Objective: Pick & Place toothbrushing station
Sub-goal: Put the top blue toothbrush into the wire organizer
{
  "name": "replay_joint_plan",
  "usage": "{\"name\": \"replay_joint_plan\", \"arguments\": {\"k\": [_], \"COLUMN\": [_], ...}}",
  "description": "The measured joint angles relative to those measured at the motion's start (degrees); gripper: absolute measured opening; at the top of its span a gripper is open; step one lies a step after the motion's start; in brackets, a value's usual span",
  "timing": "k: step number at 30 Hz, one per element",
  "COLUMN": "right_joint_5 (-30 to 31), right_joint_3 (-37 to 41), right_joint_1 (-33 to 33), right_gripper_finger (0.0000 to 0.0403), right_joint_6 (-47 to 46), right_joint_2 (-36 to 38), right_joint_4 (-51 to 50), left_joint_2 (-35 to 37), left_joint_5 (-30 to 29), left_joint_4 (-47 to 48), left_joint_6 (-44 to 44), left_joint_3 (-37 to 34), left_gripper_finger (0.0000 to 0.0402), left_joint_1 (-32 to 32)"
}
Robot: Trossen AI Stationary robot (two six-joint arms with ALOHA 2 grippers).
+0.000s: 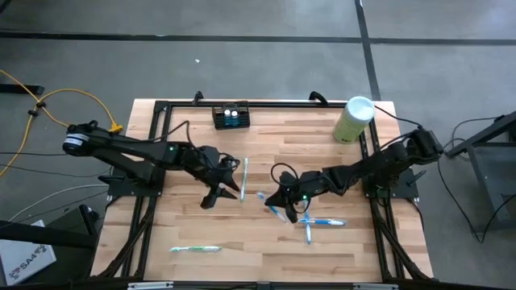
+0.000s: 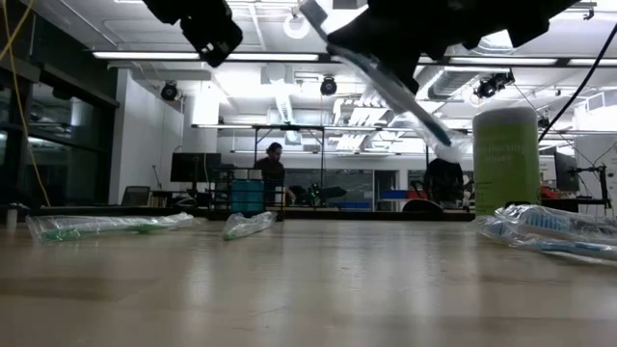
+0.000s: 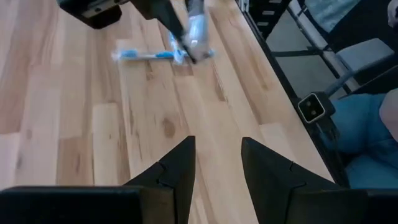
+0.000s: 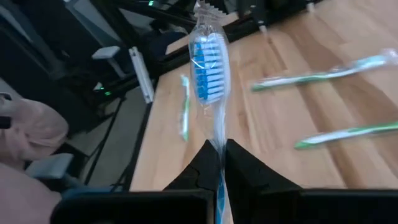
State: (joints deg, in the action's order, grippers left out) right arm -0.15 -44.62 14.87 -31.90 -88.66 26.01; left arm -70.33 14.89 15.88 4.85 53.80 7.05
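The toothbrushing station point(image 1: 231, 117), a small black slotted holder, stands at the table's far edge. My right gripper point(image 1: 280, 201) hangs over the table's middle, shut on a blue toothbrush in a clear wrapper point(image 4: 208, 68), also seen slanting in the air in the low view point(image 2: 386, 87). My left gripper point(image 1: 219, 195) hovers just left of it, open point(image 3: 216, 165), with nothing between its fingers. My right gripper pinches the wrapped blue toothbrush by its handle point(image 4: 219, 152) between its two fingers. The brush crosses the fingers' line at a steep angle, its bristled head point(image 4: 207, 74) sticking out well to one side. It is lifted clear of the table and slants up toward the head.
A pale green cylinder with a white lid point(image 1: 353, 119) stands at the far right corner. Two wrapped blue toothbrushes point(image 1: 318, 223) lie crossed right of centre. Wrapped green toothbrushes lie near the left gripper point(image 1: 244, 173) and by the near edge point(image 1: 195, 249).
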Motion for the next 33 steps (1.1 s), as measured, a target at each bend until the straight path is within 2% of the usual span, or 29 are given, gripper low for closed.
{"name": "replay_joint_plan", "arguments": {"k": [11,19,24,33], "right_joint_5": [1.20,1.52,1.47,1.49], "right_joint_3": [0.00,0.00,0.00,-0.02], "right_joint_1": [2.64,3.56,3.95,5.38], "right_gripper_finger": [0.0005,0.0005,0.0005,0.0005], "right_joint_6": [-1.28,-1.41,-1.40,-1.44], "right_joint_2": [0.02,0.02,0.02,0.02], "right_joint_4": [-0.48,-0.40,0.25,1.07], "left_joint_2": [-1.79,-1.98,-4.30,-7.05], "left_joint_5": [0.08,0.08,0.28,1.37], "left_joint_4": [-8.65,-11.04,-16.42,-20.36], "left_joint_6": [-2.04,-2.00,-2.22,-1.98], "left_joint_3": [0.00,0.00,0.10,0.09], "left_gripper_finger": [0.0126,0.0126,0.0126,0.0126], "left_joint_1": [0.00,0.44,1.63,1.50]}}
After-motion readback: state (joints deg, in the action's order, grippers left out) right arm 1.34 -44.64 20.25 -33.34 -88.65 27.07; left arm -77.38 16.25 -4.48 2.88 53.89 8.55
